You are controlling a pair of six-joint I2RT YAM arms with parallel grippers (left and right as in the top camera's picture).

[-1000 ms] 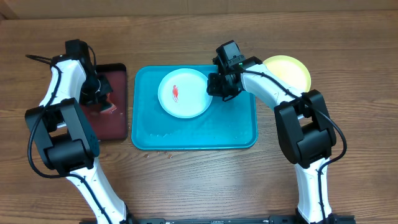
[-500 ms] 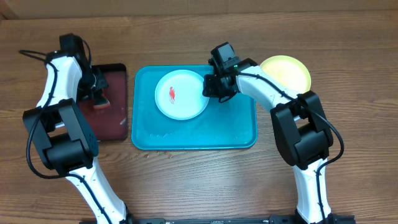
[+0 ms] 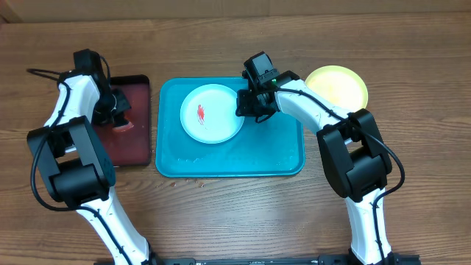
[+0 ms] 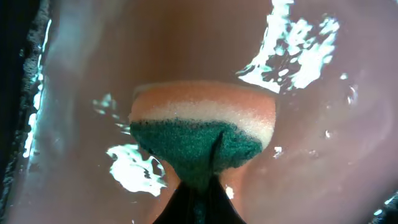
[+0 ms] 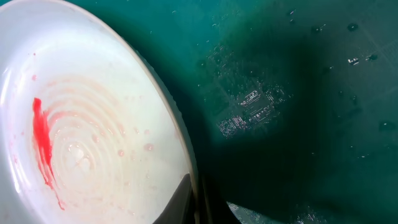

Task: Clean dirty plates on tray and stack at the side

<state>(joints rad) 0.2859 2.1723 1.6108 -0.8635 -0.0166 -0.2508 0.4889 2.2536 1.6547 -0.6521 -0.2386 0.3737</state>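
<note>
the turquoise tray [image 3: 229,163] lies at the centre of the wooden table [image 3: 235,213]. one white plate [image 3: 221,121] sits flat in the far left part of the tray and carries a red smear [image 3: 200,112] left of its middle. the right gripper [image 3: 246,108] is at the right rim of this plate, its jaws closed tight on the rim. in the right wrist view the rim of the white plate [image 5: 87,137] runs in between the fingertips of the right gripper [image 5: 194,202], one finger over the inner side and one on the outer side, and the red smear [image 5: 42,140] shows as a long streak with faint pink rings around it. the tray floor [image 5: 298,93] beside the plate is wet with small droplets. a yellow-green plate [image 3: 336,86] rests on the table just beside the far right corner of the tray, apart from the white plate. a smaller maroon tray [image 3: 136,140] lies just left of the turquoise tray. the left gripper [image 3: 118,118] is over the maroon tray with its jaws clamped on a sponge [image 3: 120,124]. in the left wrist view the sponge [image 4: 202,134] is pinched at its green scouring layer by the left gripper [image 4: 200,186], with a pale orange foam layer on the far side, over the wet, glossy tray surface [image 4: 348,155].
</note>
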